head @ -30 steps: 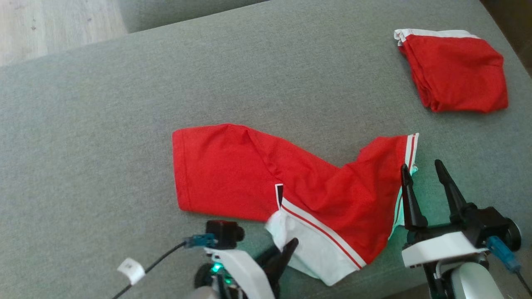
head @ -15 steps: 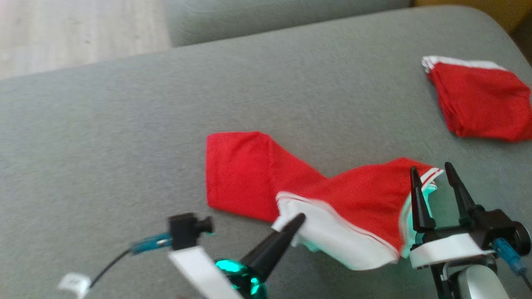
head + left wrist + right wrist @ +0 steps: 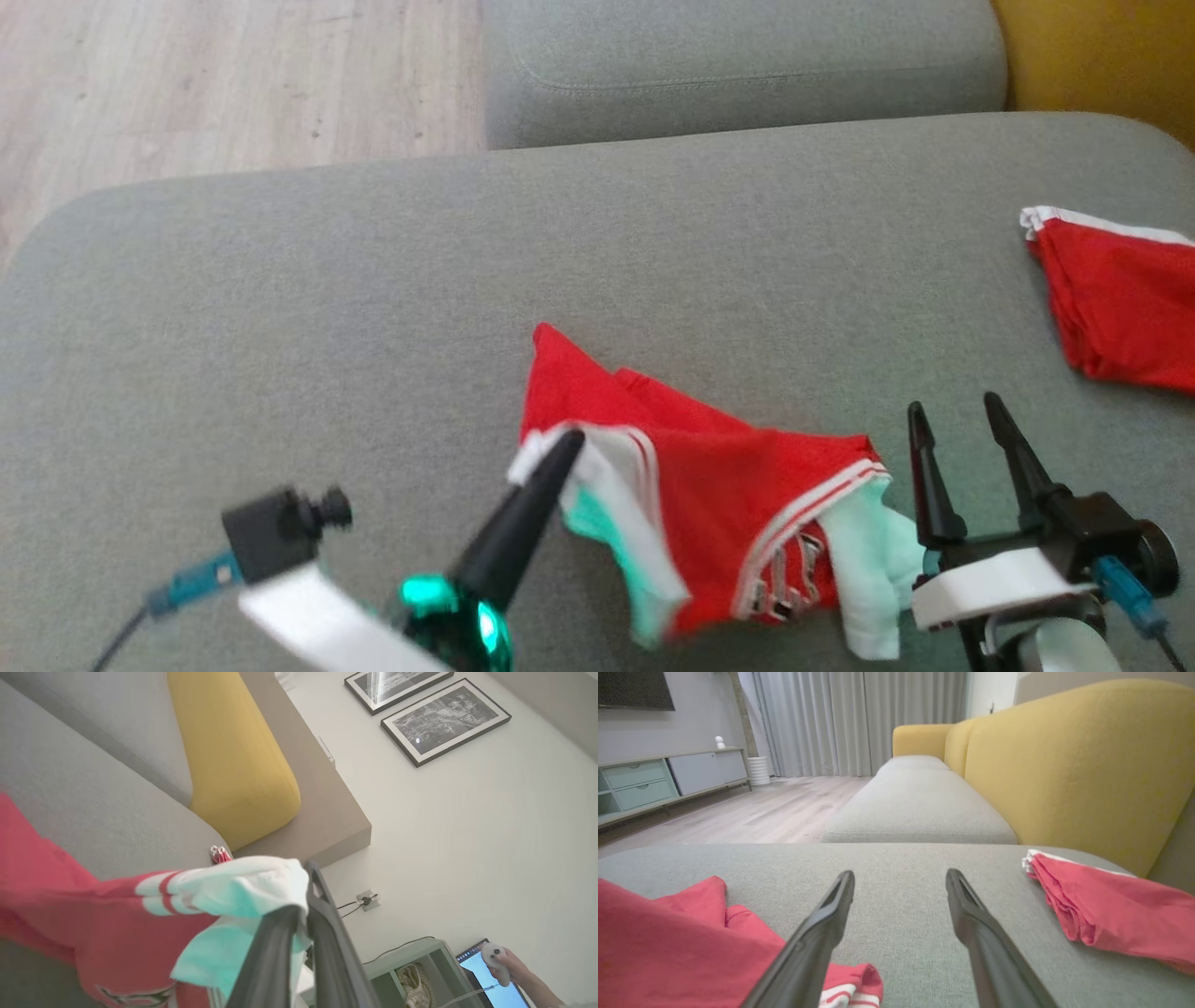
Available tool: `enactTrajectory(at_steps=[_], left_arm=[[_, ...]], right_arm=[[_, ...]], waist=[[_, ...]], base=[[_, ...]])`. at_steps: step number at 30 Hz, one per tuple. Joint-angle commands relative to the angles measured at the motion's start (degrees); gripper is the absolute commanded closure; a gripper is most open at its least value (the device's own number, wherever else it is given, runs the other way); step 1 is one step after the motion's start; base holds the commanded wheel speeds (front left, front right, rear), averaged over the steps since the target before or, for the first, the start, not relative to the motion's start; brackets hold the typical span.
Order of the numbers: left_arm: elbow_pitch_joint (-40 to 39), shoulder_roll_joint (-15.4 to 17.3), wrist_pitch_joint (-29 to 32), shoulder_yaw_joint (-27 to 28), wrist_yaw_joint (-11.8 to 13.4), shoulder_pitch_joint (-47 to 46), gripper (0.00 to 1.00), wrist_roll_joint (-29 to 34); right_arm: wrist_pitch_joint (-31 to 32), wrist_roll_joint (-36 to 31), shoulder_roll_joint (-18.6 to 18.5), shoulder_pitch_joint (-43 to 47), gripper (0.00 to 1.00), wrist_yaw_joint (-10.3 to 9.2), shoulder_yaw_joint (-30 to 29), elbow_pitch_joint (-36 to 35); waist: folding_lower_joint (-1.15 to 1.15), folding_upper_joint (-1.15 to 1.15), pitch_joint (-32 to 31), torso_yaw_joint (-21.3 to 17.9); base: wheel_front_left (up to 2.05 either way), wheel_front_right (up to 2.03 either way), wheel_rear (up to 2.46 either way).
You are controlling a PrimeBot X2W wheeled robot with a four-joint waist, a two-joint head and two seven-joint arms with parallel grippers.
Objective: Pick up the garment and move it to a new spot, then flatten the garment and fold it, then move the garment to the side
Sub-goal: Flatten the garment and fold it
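We find the left gripper (image 3: 566, 441) clamped on the white hem of the garment (image 3: 719, 485); the rest trails from its jaws down onto the sofa (image 3: 327, 299). The right gripper (image 3: 953, 403) has its jaws apart and empty, with cloth just beside one finger. We judge the one-corner pinch may slip under the hanging weight, or the trailing end may snag that open finger.

I am in a living room at home. I see a grey sofa (image 3: 920, 807), curtains (image 3: 859, 718), a wood floor (image 3: 233, 84), a sideboard (image 3: 668, 777) and framed pictures (image 3: 444, 721).
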Motion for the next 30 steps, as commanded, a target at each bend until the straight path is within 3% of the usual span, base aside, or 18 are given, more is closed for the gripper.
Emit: enactTrajectory(at_steps=[1, 8, 12, 15, 22, 30], left_arm=[[-1.4, -0.1, 0.0, 2.7, 0.1, -5.3, 1.00, 0.2], [8.5, -2.6, 4.4, 6.5, 5.7, -23.8, 1.00, 1.6], [18.2, -3.0, 7.3, 8.7, 9.0, -37.6, 1.00, 3.6], [26.7, -2.8, 8.7, 8.7, 10.2, -46.9, 1.00, 6.6], [45.2, -0.7, 8.3, 7.7, 9.5, -60.6, 1.00, 14.1], [61.1, 0.2, -1.0, 8.6, 5.6, -69.6, 1.00, 20.4]], right_arm=[[-0.6, 0.1, -0.4, -2.1, 0.00, 0.39, 1.7, -1.7], [-0.6, 1.8, -0.4, -5.5, 0.00, 0.39, 3.4, -2.7], [-0.6, 4.0, -0.4, -7.5, 0.00, 0.39, 4.4, -3.4], [-0.6, 6.0, -0.4, -8.4, 0.00, 0.39, 5.4, -3.5], [-0.6, 10.0, -0.4, -8.9, 0.00, 0.39, 7.2, -3.7], [-0.6, 11.5, -0.4, -8.5, 0.00, 0.39, 8.2, -4.2]], waist=[[0.01, 0.00, 0.7, -0.9], [0.01, 0.00, 6.9, -8.1], [0.01, 0.00, 11.1, -14.0], [0.01, 0.00, 13.7, -18.5], [0.01, 0.00, 18.0, -27.9], [0.01, 0.00, 20.0, -31.0]], base=[[0.00, 0.00, 0.00], [0.00, 0.00, 0.00], [0.00, 0.00, 0.00], [0.00, 0.00, 0.00], [0.00, 0.00, 0.00], [0.00, 0.00, 0.00]])
